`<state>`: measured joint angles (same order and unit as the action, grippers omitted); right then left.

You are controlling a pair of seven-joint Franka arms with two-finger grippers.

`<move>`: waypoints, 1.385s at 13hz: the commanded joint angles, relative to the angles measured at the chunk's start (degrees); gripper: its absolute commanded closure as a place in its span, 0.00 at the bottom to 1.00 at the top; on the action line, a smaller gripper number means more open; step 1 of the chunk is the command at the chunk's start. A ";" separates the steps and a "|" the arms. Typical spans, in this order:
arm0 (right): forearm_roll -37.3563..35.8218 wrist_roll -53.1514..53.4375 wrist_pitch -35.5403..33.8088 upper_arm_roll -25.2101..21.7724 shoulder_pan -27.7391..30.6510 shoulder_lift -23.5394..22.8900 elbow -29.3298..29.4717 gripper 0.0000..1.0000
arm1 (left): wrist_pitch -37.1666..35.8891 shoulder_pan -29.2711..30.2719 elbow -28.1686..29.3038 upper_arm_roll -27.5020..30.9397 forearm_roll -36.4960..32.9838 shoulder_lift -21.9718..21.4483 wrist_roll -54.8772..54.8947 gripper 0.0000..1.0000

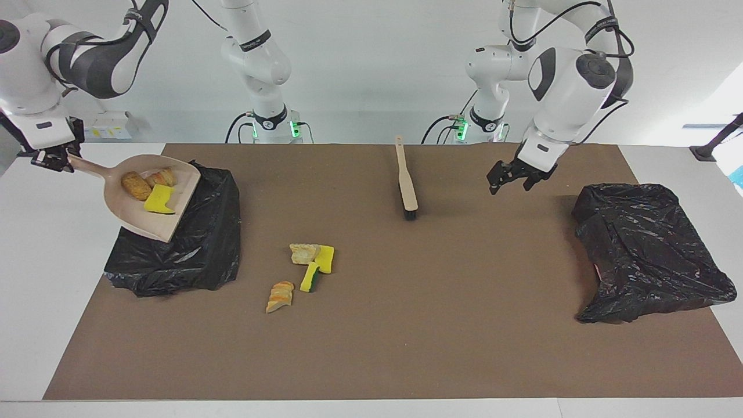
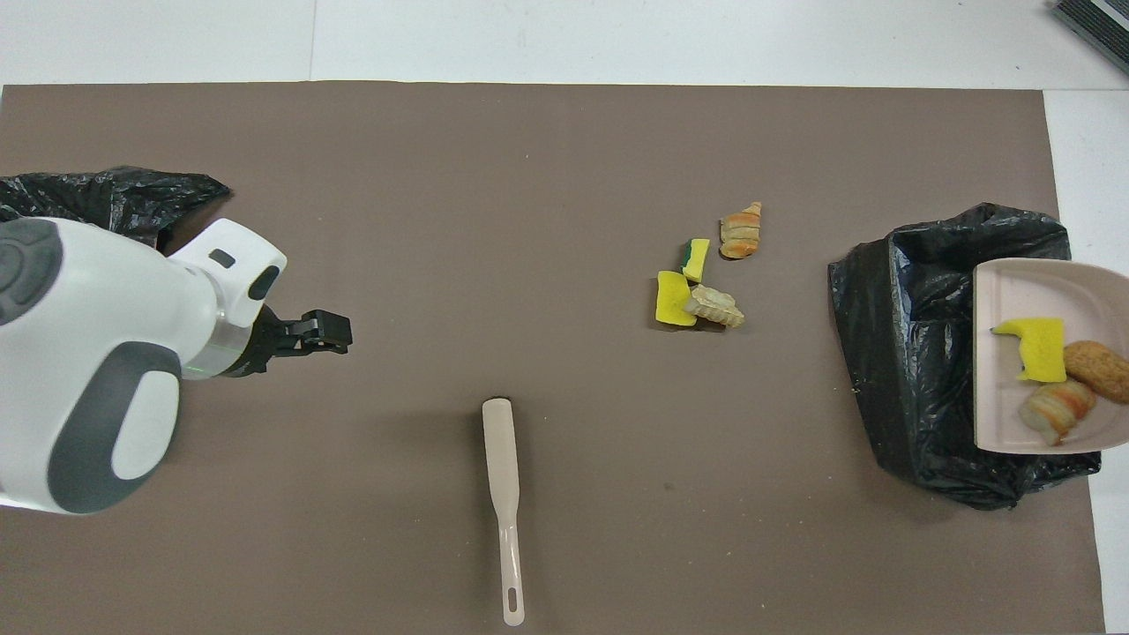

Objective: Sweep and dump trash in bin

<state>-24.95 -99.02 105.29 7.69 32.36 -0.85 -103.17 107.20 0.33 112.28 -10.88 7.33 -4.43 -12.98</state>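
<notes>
My right gripper [image 1: 55,158] is shut on the handle of the beige dustpan [image 1: 133,217], held tilted over the black bin bag [image 1: 197,244] at the right arm's end of the table. In the pan lie two bread chunks [image 1: 136,186] and a yellow sponge piece [image 1: 159,199]; they also show in the overhead view [image 2: 1041,348]. Several bits of trash lie on the brown mat: bread [image 1: 304,253], yellow sponge [image 1: 325,258], a green-backed sponge [image 1: 310,277], and bread [image 1: 281,295]. My left gripper [image 1: 512,183] hangs open and empty over the mat beside the beige brush [image 1: 406,180].
A second black bag [image 1: 644,249] lies at the left arm's end of the table. The brush [image 2: 504,494] lies flat on the mat, nearer to the robots than the loose trash [image 2: 697,295]. The brown mat [image 1: 406,348] covers most of the white table.
</notes>
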 commanded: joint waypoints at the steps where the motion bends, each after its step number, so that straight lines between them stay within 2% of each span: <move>1: -7.90 8.20 1.24 0.30 -3.34 4.10 -5.63 1.00 | -4.19 2.91 -4.08 -0.72 -0.91 0.91 6.88 0.00; 3: -10.46 11.38 0.80 0.30 -5.72 4.81 -6.96 1.00 | -6.99 3.62 -6.62 -0.72 -2.22 1.00 11.37 0.00; 6: -19.32 18.58 -2.44 0.30 -11.51 5.95 -8.10 1.00 | -14.11 4.67 -12.15 -0.54 -3.72 1.96 13.68 0.00; 8: -22.23 19.65 -4.29 0.30 -14.85 6.30 -8.54 1.00 | -18.23 5.03 -15.93 -0.54 -3.73 2.31 13.68 0.00; 10: -28.20 19.74 -6.13 0.30 -18.54 6.65 -8.63 1.00 | -22.37 5.03 -20.85 -0.54 -3.55 4.42 13.59 0.00; 13: -31.91 19.66 -11.23 0.30 -22.42 6.74 -6.35 1.00 | -21.68 4.94 -19.90 -0.54 -3.64 3.55 13.24 0.00; 18: -34.38 18.95 -11.68 1.10 -23.21 6.22 -0.38 1.00 | -21.77 4.94 -19.91 -0.37 -3.55 2.93 13.24 0.00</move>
<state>-57.53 -80.02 94.56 8.35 9.65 5.98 -106.13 86.97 4.66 93.66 -10.84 4.46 -1.73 -0.14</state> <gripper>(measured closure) 0.670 0.000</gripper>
